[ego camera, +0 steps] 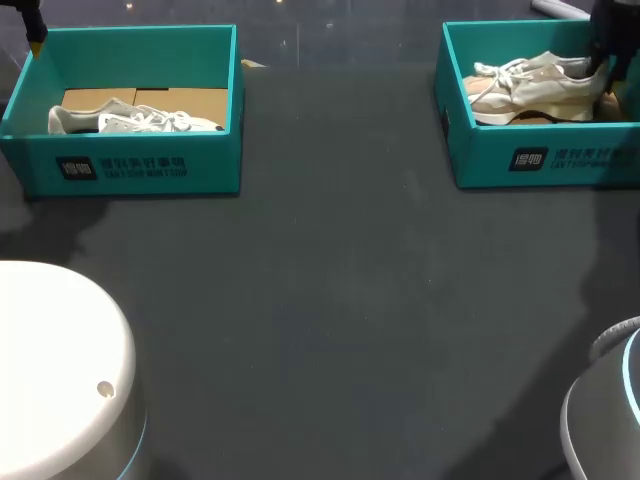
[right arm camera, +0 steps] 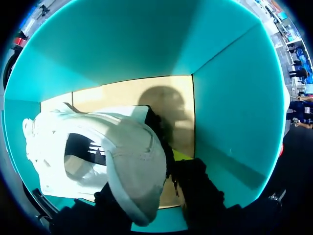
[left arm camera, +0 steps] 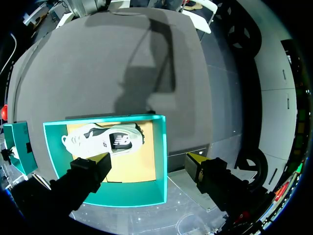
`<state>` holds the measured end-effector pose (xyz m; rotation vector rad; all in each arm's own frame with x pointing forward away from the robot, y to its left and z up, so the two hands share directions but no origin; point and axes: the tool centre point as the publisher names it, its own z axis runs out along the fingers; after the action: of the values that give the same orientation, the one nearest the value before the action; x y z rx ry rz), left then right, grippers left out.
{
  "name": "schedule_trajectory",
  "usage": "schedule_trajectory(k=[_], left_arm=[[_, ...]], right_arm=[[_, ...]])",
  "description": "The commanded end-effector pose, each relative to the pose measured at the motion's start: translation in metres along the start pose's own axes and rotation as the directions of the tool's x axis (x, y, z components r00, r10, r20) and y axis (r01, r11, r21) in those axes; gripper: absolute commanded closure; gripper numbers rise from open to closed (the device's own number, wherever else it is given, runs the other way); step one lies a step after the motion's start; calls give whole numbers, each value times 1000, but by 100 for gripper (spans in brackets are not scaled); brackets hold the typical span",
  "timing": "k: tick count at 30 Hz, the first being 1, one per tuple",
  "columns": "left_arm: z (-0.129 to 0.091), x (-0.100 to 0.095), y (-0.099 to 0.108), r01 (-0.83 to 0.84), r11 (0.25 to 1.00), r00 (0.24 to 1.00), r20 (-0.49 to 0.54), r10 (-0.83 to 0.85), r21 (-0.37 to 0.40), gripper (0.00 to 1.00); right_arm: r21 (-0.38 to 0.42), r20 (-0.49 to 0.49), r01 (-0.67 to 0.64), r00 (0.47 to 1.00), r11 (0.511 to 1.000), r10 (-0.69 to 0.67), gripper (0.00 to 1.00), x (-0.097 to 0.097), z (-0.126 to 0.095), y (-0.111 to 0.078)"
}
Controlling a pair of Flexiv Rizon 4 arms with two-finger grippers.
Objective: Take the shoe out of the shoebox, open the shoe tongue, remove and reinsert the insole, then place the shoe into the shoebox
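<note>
Two teal shoeboxes stand on the dark table. The left shoebox [ego camera: 140, 170] holds a white and grey shoe [ego camera: 130, 120] lying on its side, also seen as the shoe [left arm camera: 105, 139] under my left gripper [left arm camera: 149, 164]. That gripper hangs open above the box's far left corner [ego camera: 35, 30]. In the right shoebox [ego camera: 540, 160] a beige shoe [ego camera: 530, 85] sits tilted, toe to the left. My right gripper [ego camera: 605, 65] is at its heel. In the right wrist view the heel [right arm camera: 137, 166] sits pinched between the dark fingers [right arm camera: 195, 186], so my right gripper [right arm camera: 161, 188] is shut on it.
Brown cardboard [right arm camera: 127, 95] lines the floor of each box. The teal walls [right arm camera: 234, 107] of the right shoebox close in around the right gripper. Between the two boxes lies open dark tabletop [ego camera: 330, 250]. The white bases of my arms [ego camera: 50, 380] fill the near corners.
</note>
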<state>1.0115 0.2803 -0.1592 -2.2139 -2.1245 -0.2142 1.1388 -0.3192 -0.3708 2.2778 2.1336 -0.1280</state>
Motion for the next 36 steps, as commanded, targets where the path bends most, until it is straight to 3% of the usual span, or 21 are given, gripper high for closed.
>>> schedule_trajectory(k=[1,25,36], left_arm=[[0,1,0,-2,1000,1000,-1,2,0,0],[0,1,0,-2,1000,1000,-1,2,0,0],[0,1,0,-2,1000,1000,-1,2,0,0]], right_arm=[[-11,4,-1,1000,1000,1,100,8,-3,-6],[-67,48,-76,996,995,79,100,-2,-27,0],[-101,71,-110,990,989,118,100,-18,-50,9]])
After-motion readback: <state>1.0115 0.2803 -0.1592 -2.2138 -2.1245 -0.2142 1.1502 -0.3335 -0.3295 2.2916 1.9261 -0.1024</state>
